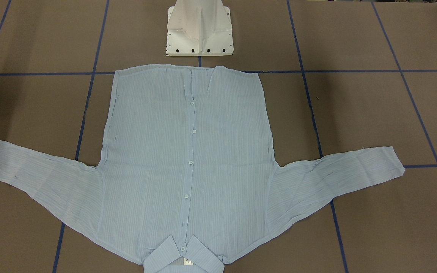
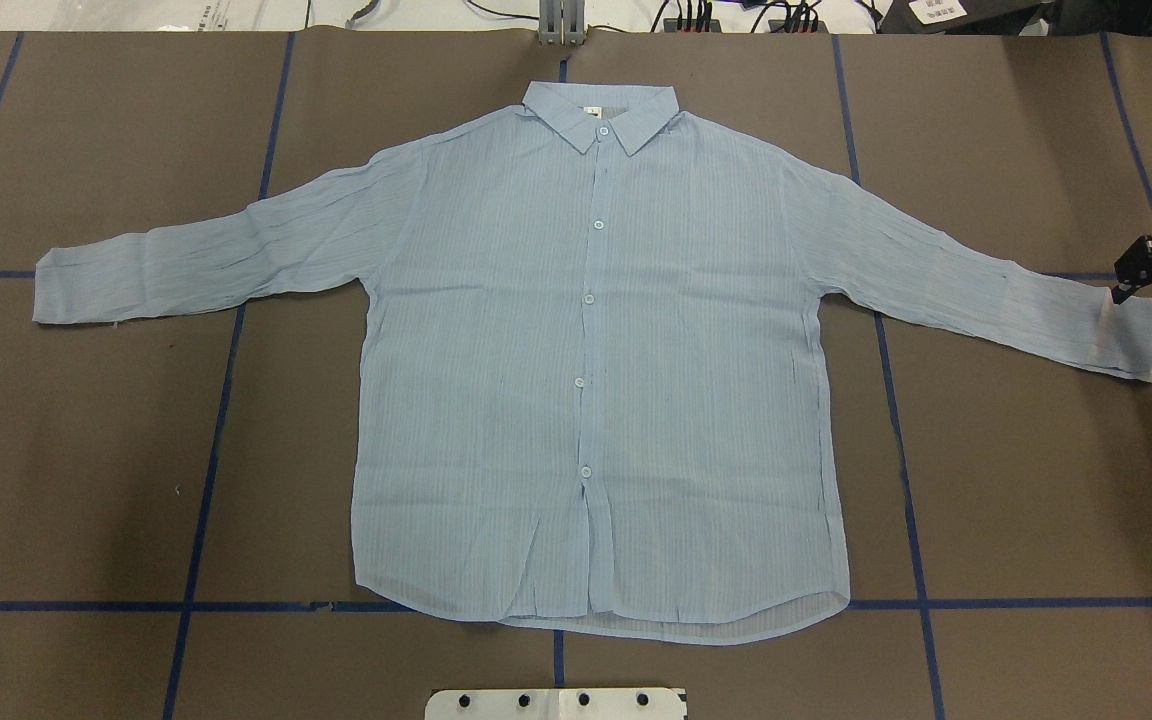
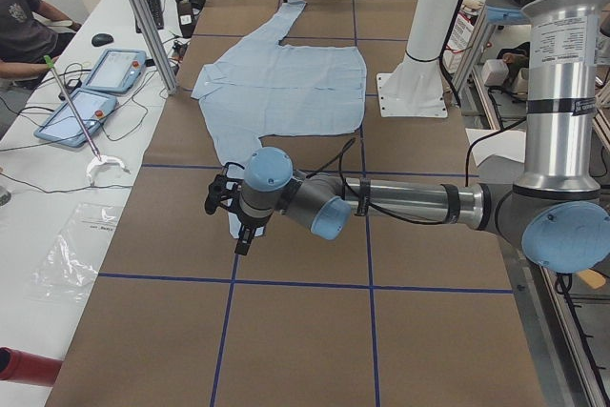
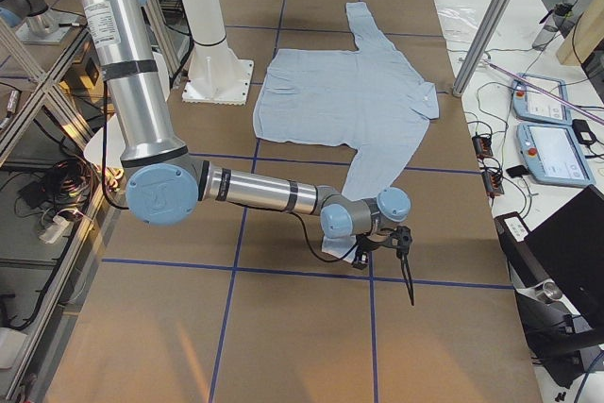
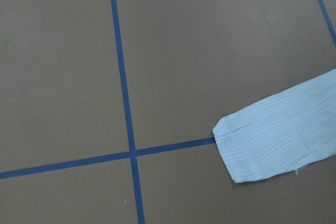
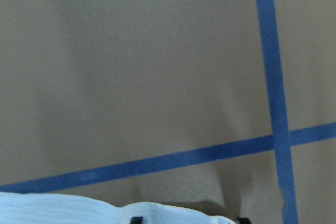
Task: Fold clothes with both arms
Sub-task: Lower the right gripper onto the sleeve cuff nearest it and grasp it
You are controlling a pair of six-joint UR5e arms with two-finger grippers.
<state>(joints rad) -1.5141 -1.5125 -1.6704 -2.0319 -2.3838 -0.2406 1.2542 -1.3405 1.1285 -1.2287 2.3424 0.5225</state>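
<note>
The light-blue striped shirt [image 2: 596, 350] lies flat and buttoned on the brown table, collar at the far side, both sleeves spread out sideways. It also shows in the front view [image 1: 188, 151]. My right gripper [image 2: 1151, 270] hangs at the right sleeve's cuff [image 2: 1131, 335]. In the right wrist view its two fingertips [image 6: 136, 220] stand apart at the bottom edge, over the cuff's edge [image 6: 63, 208]. My left gripper [image 3: 236, 235] hovers by the left sleeve's cuff [image 5: 278, 135]. It shows only in the side view, and it is open.
The white pedestal base [image 1: 199, 34] stands at the shirt's hem side. Blue tape lines [image 2: 226, 400] cross the table. A side table with tablets [image 3: 95, 83], cables and a seated person runs along the far edge.
</note>
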